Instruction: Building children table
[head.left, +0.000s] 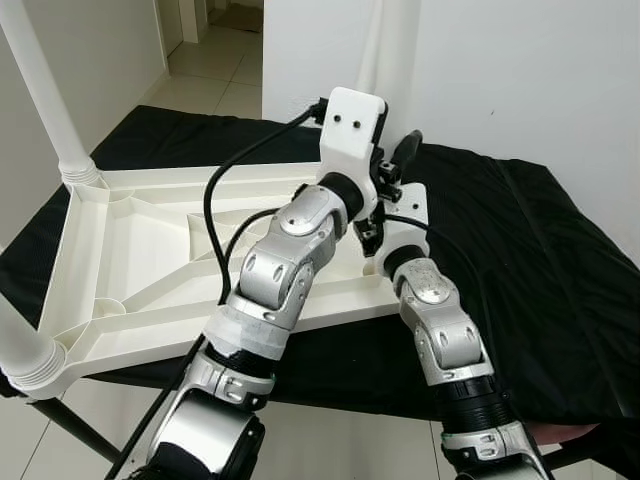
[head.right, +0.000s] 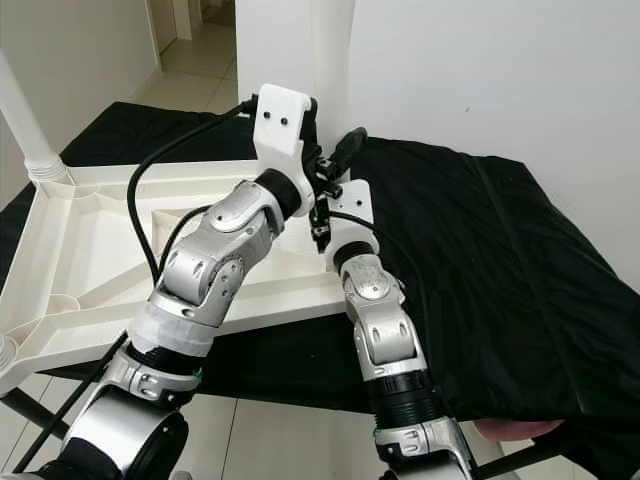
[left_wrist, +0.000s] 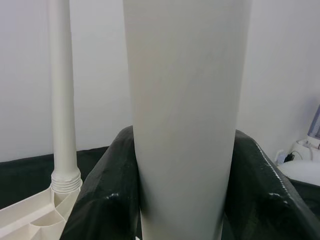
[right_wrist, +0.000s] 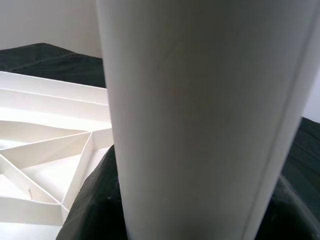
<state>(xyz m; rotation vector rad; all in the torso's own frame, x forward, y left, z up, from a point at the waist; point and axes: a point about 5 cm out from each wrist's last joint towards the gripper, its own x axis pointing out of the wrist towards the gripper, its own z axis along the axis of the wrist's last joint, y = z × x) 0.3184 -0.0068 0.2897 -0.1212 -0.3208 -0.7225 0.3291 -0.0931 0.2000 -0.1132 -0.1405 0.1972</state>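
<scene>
Left gripper (left_wrist: 182, 220): clamped on white leg (left_wrist: 185, 110) — upright.
Right gripper (right_wrist: 190, 220): same leg, gripped.
Tabletop (head.left: 130, 270): upside down on black cloth (head.left: 520, 260).

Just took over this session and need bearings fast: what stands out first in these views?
An upside-down white tabletop with ribbed underside lies on a black cloth, with legs already standing in its left corners. Both silver arms meet at the near right corner, where the left claw and right claw each close around one upright white table leg against the wall.
</scene>
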